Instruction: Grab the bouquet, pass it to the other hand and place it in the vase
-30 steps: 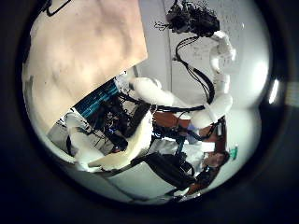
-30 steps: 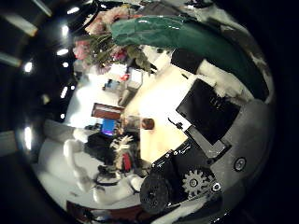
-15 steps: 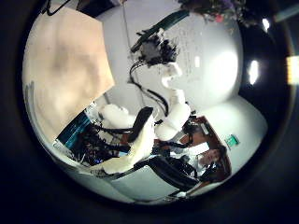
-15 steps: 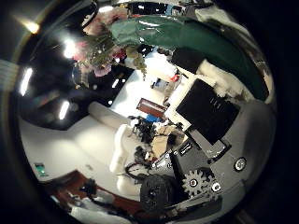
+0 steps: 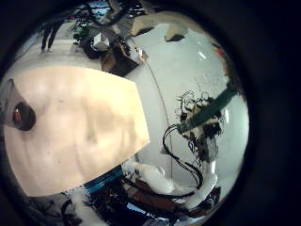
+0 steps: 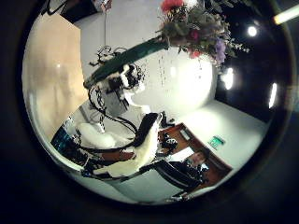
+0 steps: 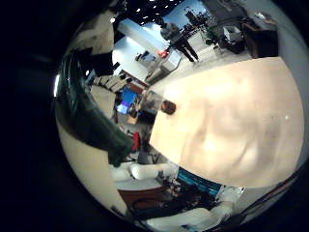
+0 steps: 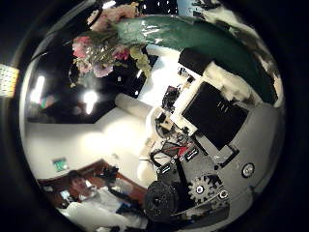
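My right hand (image 6: 121, 79) is shut on the bouquet's wrapped stem (image 6: 131, 54) and holds it up in the air, seen across the room in the left thumb side view. The flowers (image 6: 192, 23) stick out past the hand. In the right thumb side view the stem wrap (image 8: 193, 39) runs close across the palm beside my right hand's fingers (image 8: 217, 116), with the flowers (image 8: 97, 43) at its end. The small dark vase (image 7: 169, 107) stands on the table (image 7: 232, 126), also seen as the vase (image 5: 21, 115) near a table edge. Part of my left hand shows at the left edge of the left little finger side view.
The pale table top (image 5: 75, 122) lies below my left palm, with the right hand and bouquet stem (image 5: 212, 108) beyond its edge. The right arm (image 6: 140, 140) rises behind the table. Room clutter and ceiling lights fill the background.
Both palm cameras have swung round. In the left thumb side view the right hand with the bouquet is larger, and the flowers have come into sight. The bouquet stays in the right hand.
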Robot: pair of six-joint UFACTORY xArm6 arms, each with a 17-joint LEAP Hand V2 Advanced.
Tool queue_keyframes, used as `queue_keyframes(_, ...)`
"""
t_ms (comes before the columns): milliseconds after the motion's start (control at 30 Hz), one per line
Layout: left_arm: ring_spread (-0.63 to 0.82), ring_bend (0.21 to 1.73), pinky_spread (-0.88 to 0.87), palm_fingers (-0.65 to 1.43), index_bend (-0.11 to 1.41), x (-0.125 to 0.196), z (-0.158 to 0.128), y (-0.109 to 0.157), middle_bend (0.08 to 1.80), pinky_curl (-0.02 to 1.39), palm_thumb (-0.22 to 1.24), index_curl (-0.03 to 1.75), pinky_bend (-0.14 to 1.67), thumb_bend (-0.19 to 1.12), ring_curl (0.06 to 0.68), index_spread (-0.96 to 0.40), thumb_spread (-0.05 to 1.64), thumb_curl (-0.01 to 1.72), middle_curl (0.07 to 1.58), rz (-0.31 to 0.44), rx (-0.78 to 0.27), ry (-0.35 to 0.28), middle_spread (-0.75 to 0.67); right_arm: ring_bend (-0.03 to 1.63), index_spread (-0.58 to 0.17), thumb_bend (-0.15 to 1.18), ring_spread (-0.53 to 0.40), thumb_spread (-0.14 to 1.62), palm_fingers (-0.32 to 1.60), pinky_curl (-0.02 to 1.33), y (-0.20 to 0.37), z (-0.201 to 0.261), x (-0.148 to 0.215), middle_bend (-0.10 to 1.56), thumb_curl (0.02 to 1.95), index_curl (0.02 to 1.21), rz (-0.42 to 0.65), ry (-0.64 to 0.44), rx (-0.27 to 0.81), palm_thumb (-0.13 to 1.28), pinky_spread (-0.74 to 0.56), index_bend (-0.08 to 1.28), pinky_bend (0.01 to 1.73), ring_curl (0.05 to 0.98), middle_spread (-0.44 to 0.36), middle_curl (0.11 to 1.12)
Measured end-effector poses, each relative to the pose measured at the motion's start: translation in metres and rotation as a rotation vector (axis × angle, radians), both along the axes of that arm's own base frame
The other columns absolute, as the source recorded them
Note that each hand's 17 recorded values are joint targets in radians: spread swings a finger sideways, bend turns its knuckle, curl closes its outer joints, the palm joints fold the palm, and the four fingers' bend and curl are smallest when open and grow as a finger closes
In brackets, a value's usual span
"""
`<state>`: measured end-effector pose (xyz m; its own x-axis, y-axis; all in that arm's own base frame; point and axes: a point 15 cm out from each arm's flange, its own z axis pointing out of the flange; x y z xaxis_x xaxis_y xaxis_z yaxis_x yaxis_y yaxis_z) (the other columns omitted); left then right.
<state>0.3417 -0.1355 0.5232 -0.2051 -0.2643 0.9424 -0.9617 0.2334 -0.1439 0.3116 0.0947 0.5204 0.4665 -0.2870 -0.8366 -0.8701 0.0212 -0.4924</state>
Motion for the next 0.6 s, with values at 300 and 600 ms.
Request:
queue_keyframes(300, 0.52, 0.56, 0.58, 0.16, 0.15, -0.008, 0.008, -0.013, 0.23, 0.19, 0.22, 0.29, 0.45, -0.03, 0.223, 0.14, 1.02, 0.32, 0.37, -0.036, -0.005, -0.015, 0.34, 1.48, -0.203, -0.01, -0.178, 0.84, 1.16, 0.74, 0.024, -0.013, -0.004, 1.42, 1.07, 0.81, 0.067, 0.014, -0.027, 1.17, -0.18, 1.23, 1.32, 0.671, -0.099, 0.68)
queue_keyframes(600, 0.46, 0.66, 0.5, 0.25, 0.13, -0.007, 0.028, -0.022, 0.25, 0.22, 0.22, 0.26, 0.64, -0.03, 0.238, 0.16, 0.99, 0.33, 0.37, -0.037, -0.045, -0.006, 0.3, 1.48, -0.2, -0.01, -0.179, 0.83, 1.15, 0.8, 0.049, -0.03, -0.01, 1.42, 1.09, 0.8, 0.139, 0.028, -0.097, 1.17, -0.19, 1.24, 1.29, 0.672, -0.099, 0.68)
